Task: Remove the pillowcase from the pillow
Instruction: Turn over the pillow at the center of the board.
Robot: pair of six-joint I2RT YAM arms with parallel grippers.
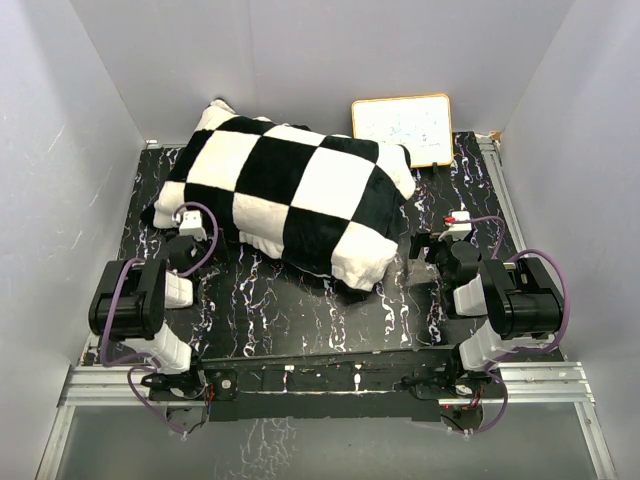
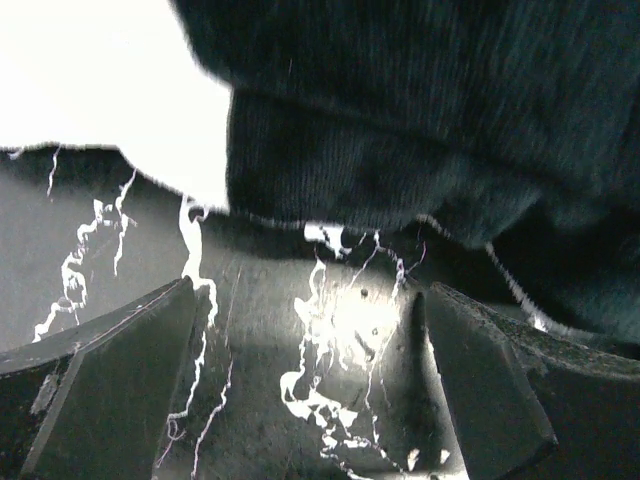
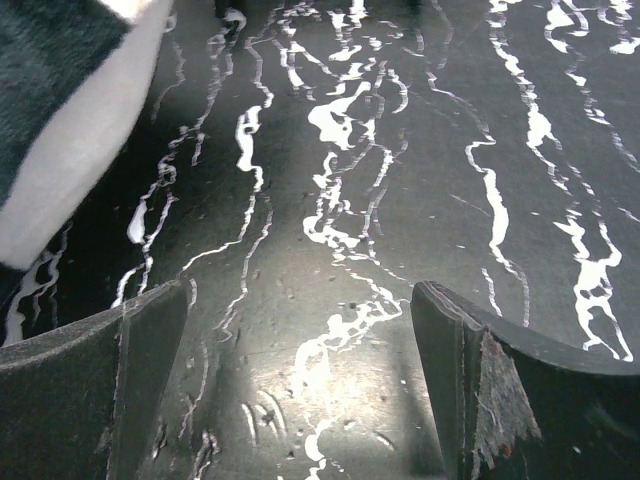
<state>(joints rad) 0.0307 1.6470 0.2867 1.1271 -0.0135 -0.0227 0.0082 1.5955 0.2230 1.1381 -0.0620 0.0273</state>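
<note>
Only faint, unreadable scribbles show on the small yellow-edged whiteboard (image 1: 402, 128) at upper right. Just beside it, the plush black-and-cream checkered pillowcase (image 1: 290, 190) lies stuffed full on the black white-veined table (image 1: 300, 320), mid-frame, its long axis running upper left to lower right. The left gripper (image 2: 302, 290) and the right gripper (image 3: 298, 290) flank it, jaws spread wide, holding nothing.

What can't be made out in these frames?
Top view: pillow, covered by the pillowcase; whiteboard writing too small.
Any view: the pillowcase opening is not seen.
Left wrist: fabric close, blurred, overexposed.
Right wrist: pillowcase cut off by left edge.
</note>
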